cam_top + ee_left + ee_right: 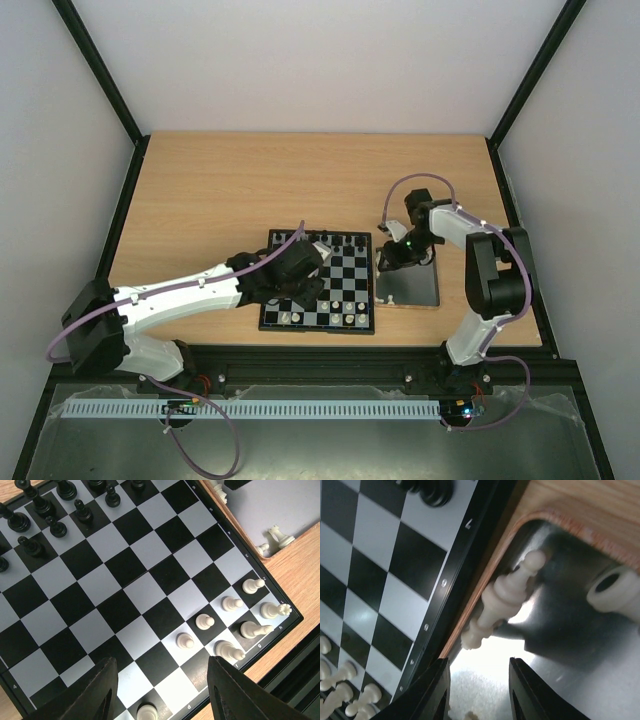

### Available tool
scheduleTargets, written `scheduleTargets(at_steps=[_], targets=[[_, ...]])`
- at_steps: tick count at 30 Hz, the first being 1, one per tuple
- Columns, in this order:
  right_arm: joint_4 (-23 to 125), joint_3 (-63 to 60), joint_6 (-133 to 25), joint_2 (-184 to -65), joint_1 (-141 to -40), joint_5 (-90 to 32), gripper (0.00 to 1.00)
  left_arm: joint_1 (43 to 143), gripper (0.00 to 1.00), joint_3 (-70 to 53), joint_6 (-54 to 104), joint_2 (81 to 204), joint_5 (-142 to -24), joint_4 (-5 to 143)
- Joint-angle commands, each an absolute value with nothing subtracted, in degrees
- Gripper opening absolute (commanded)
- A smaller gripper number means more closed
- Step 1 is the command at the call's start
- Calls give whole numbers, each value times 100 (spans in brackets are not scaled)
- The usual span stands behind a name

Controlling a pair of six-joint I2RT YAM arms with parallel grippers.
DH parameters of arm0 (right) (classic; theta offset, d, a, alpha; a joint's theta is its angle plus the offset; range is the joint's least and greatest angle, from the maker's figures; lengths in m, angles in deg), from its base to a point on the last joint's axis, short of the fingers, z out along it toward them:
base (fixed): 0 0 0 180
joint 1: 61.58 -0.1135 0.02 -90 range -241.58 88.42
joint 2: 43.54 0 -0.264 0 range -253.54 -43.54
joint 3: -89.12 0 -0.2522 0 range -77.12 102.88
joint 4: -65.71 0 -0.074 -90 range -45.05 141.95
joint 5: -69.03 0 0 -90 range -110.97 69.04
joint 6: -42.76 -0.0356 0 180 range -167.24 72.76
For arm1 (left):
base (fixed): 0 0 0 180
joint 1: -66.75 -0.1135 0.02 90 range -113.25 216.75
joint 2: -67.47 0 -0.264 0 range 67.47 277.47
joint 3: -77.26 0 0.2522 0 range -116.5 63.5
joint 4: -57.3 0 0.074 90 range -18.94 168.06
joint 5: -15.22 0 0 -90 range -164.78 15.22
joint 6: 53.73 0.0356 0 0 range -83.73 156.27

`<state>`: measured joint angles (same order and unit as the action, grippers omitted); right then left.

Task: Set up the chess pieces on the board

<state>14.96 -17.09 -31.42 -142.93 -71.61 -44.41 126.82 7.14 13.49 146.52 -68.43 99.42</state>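
The board lies near the middle of the table's near edge. Several cream-white chess pieces stand on its near right squares, and black figures fill the far side. My left gripper hovers open over the near edge of the board, with one white piece standing low between its fingers and untouched. My right gripper is open low over the metal tray. A tall white piece lies tipped on the tray just ahead of its fingertips, against the tray's rim.
The metal tray sits right of the board and holds loose white pieces. Another white piece lies further right in it. A black rail runs along the table's near edge, and walls enclose the other sides.
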Motion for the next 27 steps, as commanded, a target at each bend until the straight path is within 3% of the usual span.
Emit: scheduleTargets(at_steps=[1, 19, 27], targets=[[1601, -1552, -3411, -14511, -7208, -4439, 32, 12643, 53, 856, 1195, 14479, -6739, 9819], [1925, -1779, -3528, -14686, -7455, -3996, 30, 12649, 53, 867, 1163, 14668, -6722, 9791], [1804, -1889, -3485, -14488, -7634, -3475, 35, 12640, 53, 912, 1153, 14707, -6715, 9762]])
